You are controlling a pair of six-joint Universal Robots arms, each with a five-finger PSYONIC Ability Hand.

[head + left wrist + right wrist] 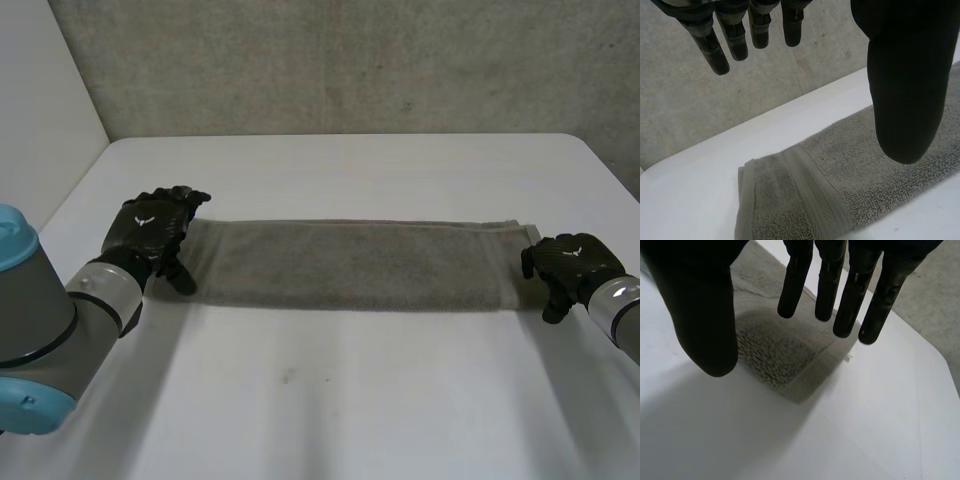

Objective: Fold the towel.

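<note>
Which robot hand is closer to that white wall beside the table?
Left. The left robot hand is at the towel end nearest the white wall; the right robot hand is at the towel's far end.

A white table (330,410) with rounded corners fills the foreground. Its matte top is evenly lit and has a small dark speck (287,377) near the front. Behind it rises a grey concrete wall (350,60) (mottled, faintly pitted). A plain white panel (40,90) closes the left side and meets the concrete at a corner.
</note>
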